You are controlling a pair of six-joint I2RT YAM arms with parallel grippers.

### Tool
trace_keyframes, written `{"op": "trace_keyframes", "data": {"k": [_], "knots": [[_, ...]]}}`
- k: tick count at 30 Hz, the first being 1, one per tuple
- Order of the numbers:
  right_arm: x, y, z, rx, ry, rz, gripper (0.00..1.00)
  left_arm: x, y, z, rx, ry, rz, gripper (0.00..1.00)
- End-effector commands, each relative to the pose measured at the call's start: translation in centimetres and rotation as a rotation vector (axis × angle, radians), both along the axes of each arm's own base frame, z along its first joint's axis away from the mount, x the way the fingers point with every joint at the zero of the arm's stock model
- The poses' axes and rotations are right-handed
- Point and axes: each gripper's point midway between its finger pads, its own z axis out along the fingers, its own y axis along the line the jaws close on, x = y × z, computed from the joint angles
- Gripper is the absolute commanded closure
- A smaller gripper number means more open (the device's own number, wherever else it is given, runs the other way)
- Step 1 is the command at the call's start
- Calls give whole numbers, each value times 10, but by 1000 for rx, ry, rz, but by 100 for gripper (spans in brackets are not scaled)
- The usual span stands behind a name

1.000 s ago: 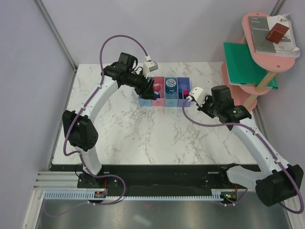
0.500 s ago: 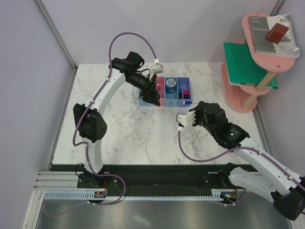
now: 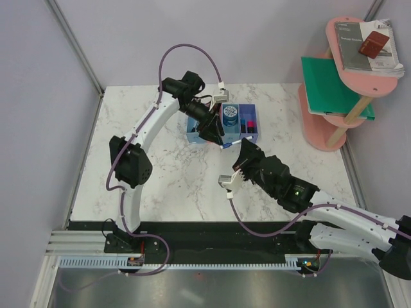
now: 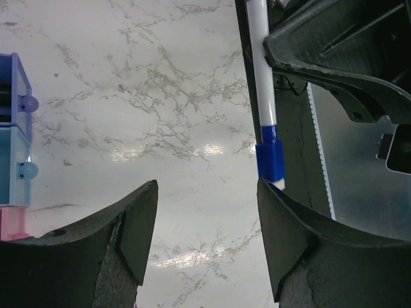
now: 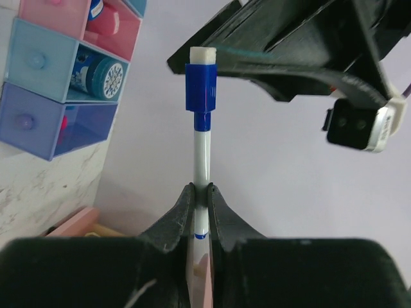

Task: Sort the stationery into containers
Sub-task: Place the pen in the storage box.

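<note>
My right gripper [image 3: 239, 153] is shut on the blue-capped white marker [image 5: 200, 122] and holds it in the air just in front of the containers [image 3: 239, 131]. Its jaws [image 5: 202, 188] pinch the white barrel, with the blue cap pointing away. My left gripper [image 3: 215, 136] is open and empty, right beside the marker's cap. In the left wrist view the marker [image 4: 268, 151] stands next to the right finger, outside the gap of the left gripper [image 4: 205, 192]. The bins hold a blue patterned item [image 3: 230, 115] and a pink-red item [image 3: 250, 124]. The left bins are hidden under my left arm.
A pink round shelf [image 3: 321, 122] stands at the back right with books [image 3: 367, 45] and a green folder [image 3: 331, 86]. The bins also show at the left edge of the left wrist view [image 4: 13, 128] and of the right wrist view [image 5: 45, 96].
My right arm has risen and moved left to just in front of the bins with the marker. My left arm has shifted slightly right to meet it.
</note>
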Motion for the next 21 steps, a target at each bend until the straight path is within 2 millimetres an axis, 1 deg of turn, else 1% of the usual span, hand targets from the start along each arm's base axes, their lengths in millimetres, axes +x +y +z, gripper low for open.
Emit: {"op": "trace_keyframes", "data": {"k": [1,2,4,5,9,12,14,15,16,21], "knots": [[-5,14,32,37,-112,18,99,-33,10,0,47,136,-46,30],[-10,21,31,31,-112,37,99,-33,10,0,46,134,-48,30],[-13,24,31,25,-116,39,99,-33,10,-1,43,134,-49,30],[-15,29,31,22,-115,49,99,-34,10,0,40,131,-51,30],[-14,36,35,35,-108,34,99,-37,11,0,32,133,-58,30],[-15,38,34,45,-97,31,99,-40,13,-2,41,129,-62,31],[-15,38,28,32,-88,30,99,-41,15,-2,45,126,-61,31],[-15,36,21,19,-80,25,99,-41,15,-1,44,123,-62,31],[-16,35,18,15,-76,25,99,-43,15,0,42,123,-64,31],[-22,32,0,12,-47,27,99,-46,16,10,23,106,-64,31]]}}
